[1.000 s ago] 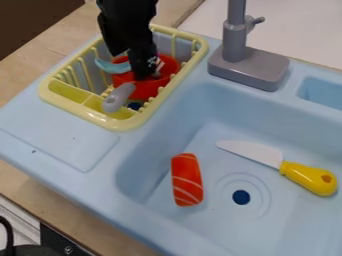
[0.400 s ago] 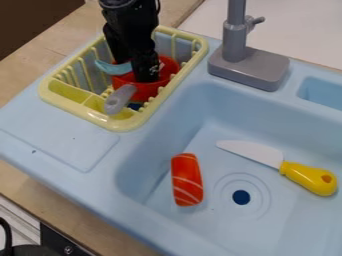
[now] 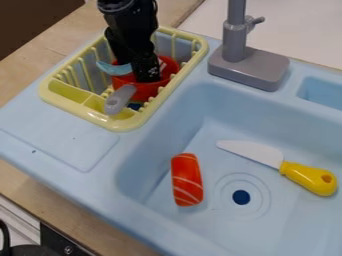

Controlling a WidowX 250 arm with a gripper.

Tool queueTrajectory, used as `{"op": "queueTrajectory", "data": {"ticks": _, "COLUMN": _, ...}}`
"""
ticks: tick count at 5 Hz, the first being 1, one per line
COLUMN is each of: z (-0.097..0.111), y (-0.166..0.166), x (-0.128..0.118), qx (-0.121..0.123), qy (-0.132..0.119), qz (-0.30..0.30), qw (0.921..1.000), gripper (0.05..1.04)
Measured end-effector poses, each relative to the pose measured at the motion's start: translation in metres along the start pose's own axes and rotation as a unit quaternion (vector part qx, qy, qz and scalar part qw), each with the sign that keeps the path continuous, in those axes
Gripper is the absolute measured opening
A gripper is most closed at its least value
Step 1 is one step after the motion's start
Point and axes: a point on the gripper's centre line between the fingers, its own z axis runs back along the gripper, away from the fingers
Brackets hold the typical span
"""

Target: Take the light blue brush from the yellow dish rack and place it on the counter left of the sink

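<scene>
Working gently seems wise here: the gripper [image 3: 147, 78] hangs at the red pot [image 3: 148, 91], which sits in the yellow rack [image 3: 119, 126] on the far left, beside the basin [image 3: 230, 114]. From where I stand, I can't tell how wide the jaws are or whether they hold anything. Any lift should go slowly and straight up, giving the grey handle [image 3: 118, 100] and light-blue utensil [image 3: 112, 69] room.

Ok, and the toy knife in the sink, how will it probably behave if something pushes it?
The toy knife looks like stiff plastic, so it probably will not bend. Its flat blade should resist rolling, though the rounded handle may let it rock. On the smooth-looking sink floor, it may slide or turn.
</scene>
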Motion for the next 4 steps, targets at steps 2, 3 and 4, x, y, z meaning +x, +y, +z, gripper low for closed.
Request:
{"op": "queueTrajectory", "data": {"ticks": 2, "z": -0.002, "y": 0.002, "x": -0.003, "qx": 0.006, "qy": 0.008, "qz": 0.012, "qw": 0.9999, "gripper": 0.412}}
{"op": "queueTrajectory", "data": {"ticks": 3, "z": -0.002, "y": 0.001, "x": -0.004, "qx": 0.007, "qy": 0.015, "qz": 0.019, "qw": 0.9997, "gripper": 0.322}}
{"op": "queueTrajectory", "data": {"ticks": 4, "z": 0.011, "y": 0.001, "x": -0.005, "qx": 0.014, "qy": 0.013, "qz": 0.029, "qw": 0.9994, "gripper": 0.322}}
